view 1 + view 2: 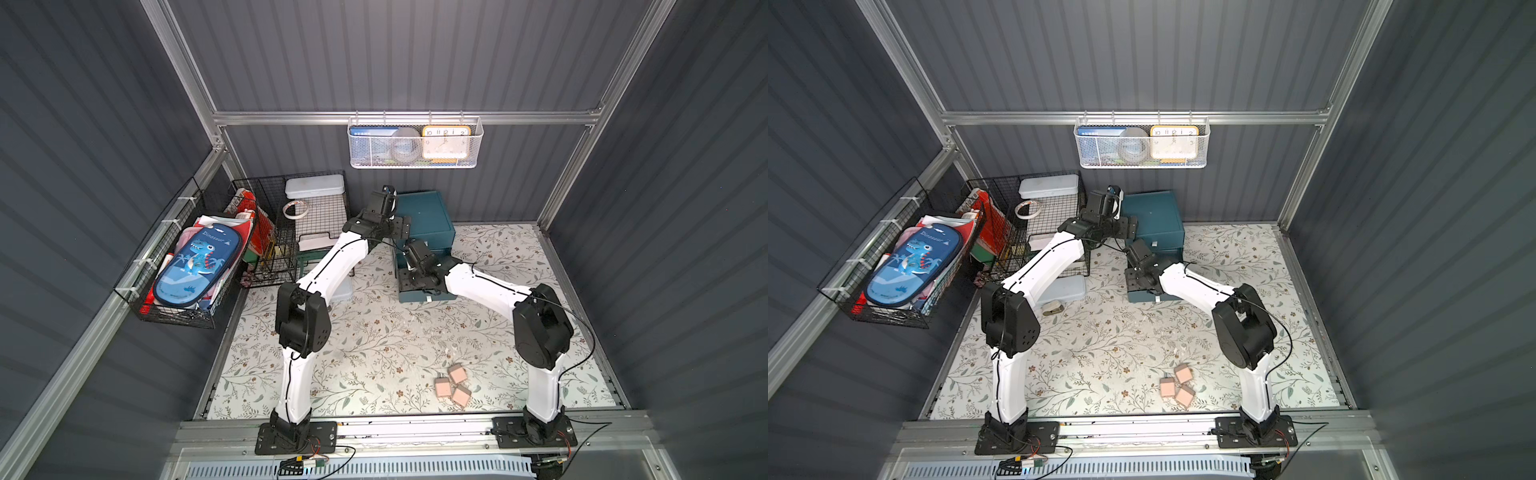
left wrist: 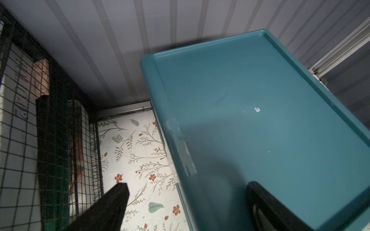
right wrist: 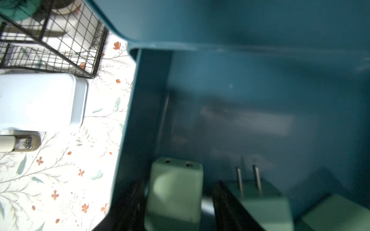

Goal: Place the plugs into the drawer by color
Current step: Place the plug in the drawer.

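Plugs lie in two groups. Three pink plugs (image 1: 453, 384) sit bunched and touching near the worktop's (image 1: 374, 340) front edge, right of centre, well apart from both claws. Further back, the teal cabinet (image 1: 422, 212) stands at the back edge, about midway, with one drawer (image 1: 417, 296) pulled out toward the front.

Three green plugs (image 3: 264, 204) lie inside that drawer. The right claw (image 3: 179, 182) reaches down into it, and one green plug (image 3: 174, 192) sits between its fingers. The jaws stand parted a little wider than the plug, with a sliver of gap at one finger, though the view is blurred. The other two lie just beside the claw, one with both prongs showing.

The left claw (image 2: 187, 185) hangs over the cabinet's left top edge, jaws wide apart and holding nothing. One finger is over the cabinet top, the other over the worktop.

Left of the cabinet stands a black wire rack (image 1: 320, 216). A wire basket (image 1: 178, 318) on the left wall holds a blue case (image 1: 193, 266) printed "Dinosaur". On the back wall, a white mesh basket (image 1: 415, 163) holds a clock (image 1: 445, 143) showing the numerals 10, 11, 12, 1 and 2.
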{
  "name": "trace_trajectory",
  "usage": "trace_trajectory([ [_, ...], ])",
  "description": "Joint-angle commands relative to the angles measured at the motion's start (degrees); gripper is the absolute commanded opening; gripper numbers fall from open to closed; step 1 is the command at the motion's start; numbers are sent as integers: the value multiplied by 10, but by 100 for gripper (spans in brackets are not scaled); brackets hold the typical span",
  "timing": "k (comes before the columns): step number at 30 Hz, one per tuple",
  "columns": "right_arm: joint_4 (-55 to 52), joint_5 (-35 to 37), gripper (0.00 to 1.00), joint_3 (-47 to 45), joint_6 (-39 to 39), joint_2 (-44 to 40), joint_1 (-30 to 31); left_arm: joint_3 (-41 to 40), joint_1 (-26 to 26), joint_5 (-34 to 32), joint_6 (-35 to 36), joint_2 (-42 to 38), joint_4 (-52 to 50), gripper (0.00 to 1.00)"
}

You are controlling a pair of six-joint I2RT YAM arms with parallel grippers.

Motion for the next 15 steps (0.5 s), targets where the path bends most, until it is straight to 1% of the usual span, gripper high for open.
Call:
trace_trajectory([
  [1, 28, 14, 64, -5, -23, -73, -2, -39, -3, 9, 16, 13, -93, 95],
  [4, 23, 15, 65, -22, -18, -121, -9, -42, -3, 13, 16, 11, -90, 96],
  [5, 24, 11, 65, -39, -10, -140, -10, -41, -3, 13, 17, 12, -90, 96],
  [7, 36, -18, 62, -97, 9, -181, -11, -38, -3, 15, 17, 16, -91, 96],
  [8, 54, -44, 57, -141, 20, -205, -11, -36, -3, 15, 17, 17, -93, 96],
  [9, 79, -67, 48, -192, 32, -230, -8, -34, -3, 15, 17, 18, -94, 96],
  [10, 116, -70, 39, -233, 48, -249, -2, -35, -3, 14, 16, 18, -94, 96],
  [12, 202, -53, 20, -333, 73, -284, 16, -35, -3, 17, 15, 18, -94, 96],
  [13, 235, -45, 14, -366, 80, -293, 22, -35, -3, 19, 15, 19, -92, 96],
  [15, 297, -10, 4, -428, 122, -296, 25, -33, -3, 19, 16, 22, -88, 95],
])
